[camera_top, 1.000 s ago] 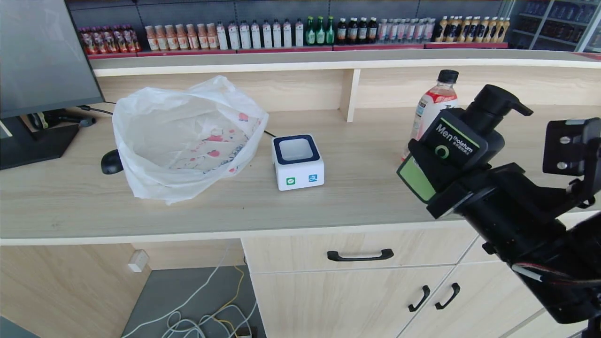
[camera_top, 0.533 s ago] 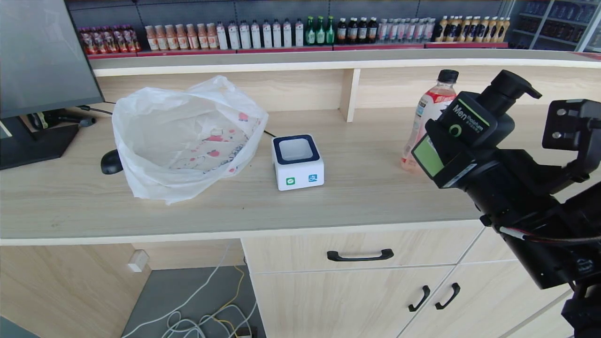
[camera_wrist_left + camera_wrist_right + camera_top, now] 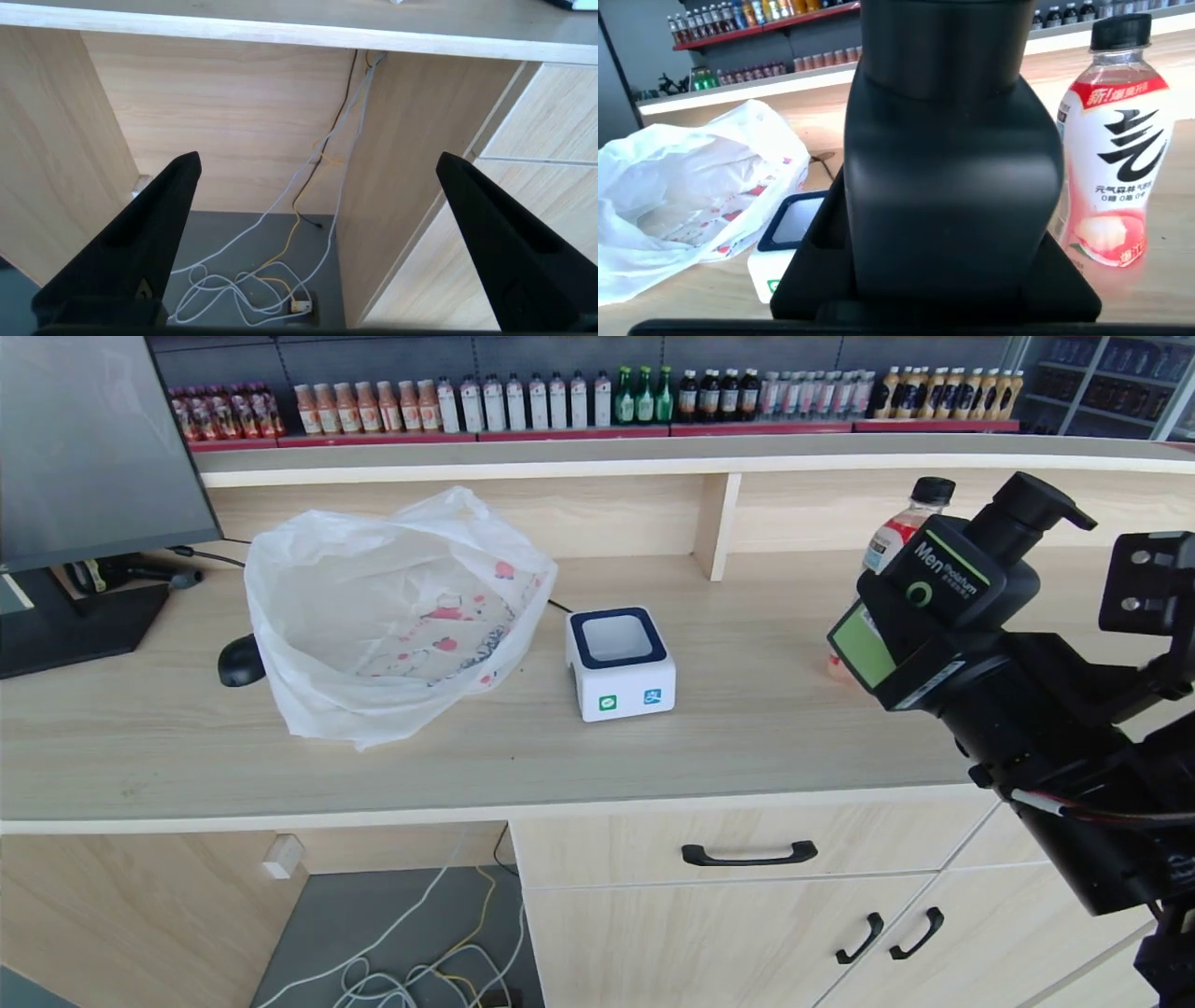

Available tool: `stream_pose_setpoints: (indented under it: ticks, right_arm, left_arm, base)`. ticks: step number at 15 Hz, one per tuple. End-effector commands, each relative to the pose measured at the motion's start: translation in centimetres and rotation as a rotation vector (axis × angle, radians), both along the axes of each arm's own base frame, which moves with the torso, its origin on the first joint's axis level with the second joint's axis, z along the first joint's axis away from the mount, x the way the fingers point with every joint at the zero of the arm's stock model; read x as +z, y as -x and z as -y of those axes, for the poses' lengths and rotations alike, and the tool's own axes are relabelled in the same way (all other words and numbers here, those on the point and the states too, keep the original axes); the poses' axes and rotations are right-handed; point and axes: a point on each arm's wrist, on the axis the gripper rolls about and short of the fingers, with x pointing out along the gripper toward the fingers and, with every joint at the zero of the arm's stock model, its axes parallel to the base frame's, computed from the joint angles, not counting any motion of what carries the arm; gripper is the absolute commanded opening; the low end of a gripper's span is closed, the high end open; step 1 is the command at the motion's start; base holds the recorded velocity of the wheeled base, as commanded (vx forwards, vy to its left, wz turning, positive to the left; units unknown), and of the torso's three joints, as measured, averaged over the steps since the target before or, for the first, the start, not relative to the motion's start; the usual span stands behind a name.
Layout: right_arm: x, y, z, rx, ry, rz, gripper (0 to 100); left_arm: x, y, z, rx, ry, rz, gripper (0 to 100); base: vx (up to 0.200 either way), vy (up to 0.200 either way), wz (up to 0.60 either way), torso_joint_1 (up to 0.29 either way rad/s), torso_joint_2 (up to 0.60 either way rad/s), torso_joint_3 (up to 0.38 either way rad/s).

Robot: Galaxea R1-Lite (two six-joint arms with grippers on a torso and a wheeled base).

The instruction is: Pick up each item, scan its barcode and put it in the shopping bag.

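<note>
My right fingers (image 3: 934,689) clamp the black pump bottle (image 3: 938,593), held well right of the scanner (image 3: 620,663); my left fingers (image 3: 140,252) hang apart.

The wooden counter (image 3: 728,737) carries a white scanner (image 3: 621,665) at its centre. A shopping bag (image 3: 392,616) and a mouse (image 3: 240,662) sit at nine o'clock, and a drink bottle (image 3: 901,527) stands at two o'clock.
</note>
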Motion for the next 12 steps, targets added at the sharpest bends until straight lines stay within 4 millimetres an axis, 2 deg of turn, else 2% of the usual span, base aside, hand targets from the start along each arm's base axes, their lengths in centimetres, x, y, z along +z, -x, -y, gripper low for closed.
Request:
stream_pose_setpoints:
  ticks: [1, 3, 9, 12]
  right_arm:
    - [0.2, 0.4, 0.3, -0.001, -0.005, 0.008, 0]
    - [0.3, 0.4, 0.3, -0.001, -0.007, 0.010, 0]
    - [0.1, 0.6, 0.3, 0.013, -0.020, 0.000, 0]
    - [0.3, 0.0, -0.8, 0.094, -0.159, -0.048, 0]
  left_arm:
    - [0.0, 0.0, 0.0, 0.001, 0.001, 0.001, 100]
    - [0.0, 0.0, 0.0, 0.001, 0.001, 0.001, 100]
    - [0.0, 0.0, 0.0, 0.001, -0.006, 0.001, 100]
    - [0.0, 0.0, 0.0, 0.000, -0.006, 0.001, 100]
  base:
    - [0.000, 0.200, 0.00, 0.017, 0.00, 0.002]
    - [0.000, 0.200, 0.00, 0.002, 0.00, 0.007]
    - [0.000, 0.000, 0.00, 0.000, 0.00, 0.000]
    - [0.000, 0.000, 0.00, 0.000, 0.00, 0.000]
